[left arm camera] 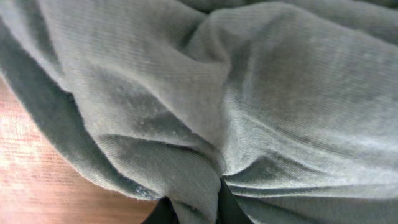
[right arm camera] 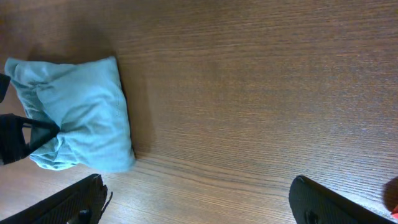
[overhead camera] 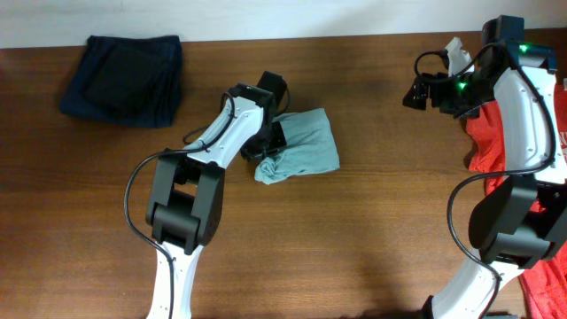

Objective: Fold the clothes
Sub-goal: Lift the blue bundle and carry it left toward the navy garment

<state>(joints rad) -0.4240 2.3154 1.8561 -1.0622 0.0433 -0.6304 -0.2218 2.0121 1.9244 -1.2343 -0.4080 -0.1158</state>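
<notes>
A dark navy cloth (overhead camera: 124,78), perhaps folded, lies on the wooden table (overhead camera: 354,239).

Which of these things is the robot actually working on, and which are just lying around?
In the job:
crumpled pale grey-teal cotton T-shirt, pinched by the left hand
red fabric garment at the right edge, waiting

Lying about:
folded dark navy cloth pile, far left, untouched
</notes>
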